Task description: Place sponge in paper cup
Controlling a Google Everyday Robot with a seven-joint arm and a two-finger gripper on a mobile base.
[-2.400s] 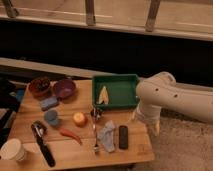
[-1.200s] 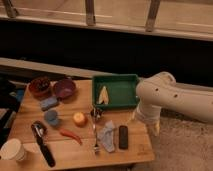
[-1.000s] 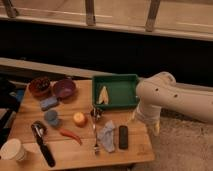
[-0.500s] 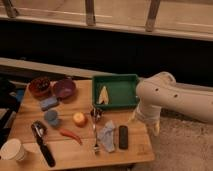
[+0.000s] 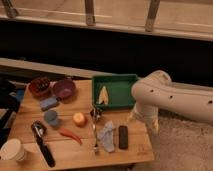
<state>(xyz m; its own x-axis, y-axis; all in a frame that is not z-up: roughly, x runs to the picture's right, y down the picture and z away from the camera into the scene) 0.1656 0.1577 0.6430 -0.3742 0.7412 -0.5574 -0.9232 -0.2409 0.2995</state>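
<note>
Camera view takes in the whole table [image 5: 75, 154], with the sponge [image 5: 48, 103] lying flat near the left end, just in front of a dark red bowl [image 5: 39, 86] and a purple bowl [image 5: 64, 89], close against both. The paper cup [image 5: 12, 149] stands upright at the near left corner, well apart from the sponge. The gripper [image 5: 136, 118] hangs at the table's right edge beside the green tray [image 5: 128, 80], far from both, so the step in hand looks like the reach for the sponge. To do it well, I would cross high over the tray and the clutter in the middle, then come straight down on the sponge and pinch it across its short sides, keeping clear of the blue round thing [image 5: 51, 118] just in front of it. The cup looks light and narrow; release low and centred so it does not tip. The gripper is mostly lost under the white arm [image 5: 170, 97] — how its jaws stand I cannot tell. The cup's inside is not visible either, and its base sits just above the frame's bottom edge.
</note>
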